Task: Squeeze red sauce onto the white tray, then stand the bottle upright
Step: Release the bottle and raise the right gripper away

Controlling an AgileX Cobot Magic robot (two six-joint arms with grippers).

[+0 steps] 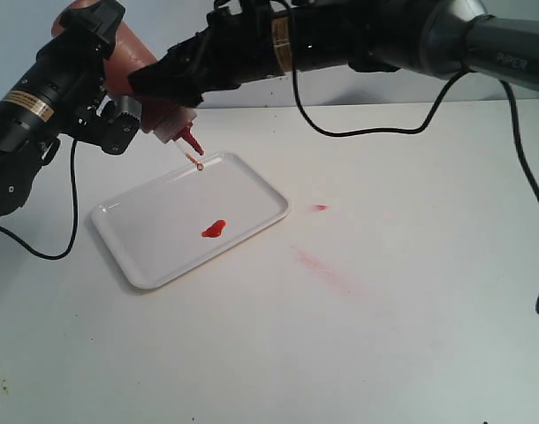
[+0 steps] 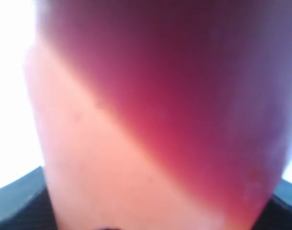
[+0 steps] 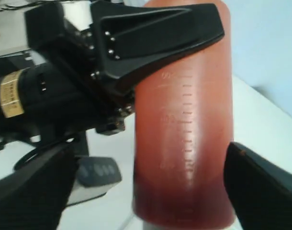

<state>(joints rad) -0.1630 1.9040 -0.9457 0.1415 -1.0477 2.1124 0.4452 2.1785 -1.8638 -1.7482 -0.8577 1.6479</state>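
**Left gripper** (image 1: 102,71): closed on the bottle (image 1: 128,57), gripping the body near its base end. In the right wrist view one black finger of this gripper lies flat against the bottle wall. In the left wrist view the bottle fills nearly the whole frame, out of focus, between the two dark fingers (image 2: 16,208).

**Right gripper** (image 3: 151,153): open and reaching across from the right. Its fingers straddle the bottle body on the nozzle side of the left gripper. One finger (image 3: 261,187) stands just at the bottle wall; whether it touches cannot be told. The other finger (image 3: 36,191) stands clear of the wall.

**Bottle:** held off the table (image 1: 411,309), tilted, nozzle end lowest. The red nozzle (image 1: 192,141) projects down and out from between both grippers. The small tip cap (image 1: 199,165) hangs on its tether just under the nozzle. Graduation marks (image 3: 186,120) run along the body, and the contents are darker toward one end.

**White tray** (image 1: 155,221): flat on the table, below the grippers. The nozzle tip and hanging cap sit over the tray's far rim.

**Red sauce** (image 1: 214,229): one small glossy blob on the tray floor, below the nozzle and on the side away from the left gripper.

**Table marks:** a small red spot (image 1: 320,208) lies just beyond the tray's right corner. A faint reddish smear (image 1: 327,269) lies beyond that, well apart from both grippers
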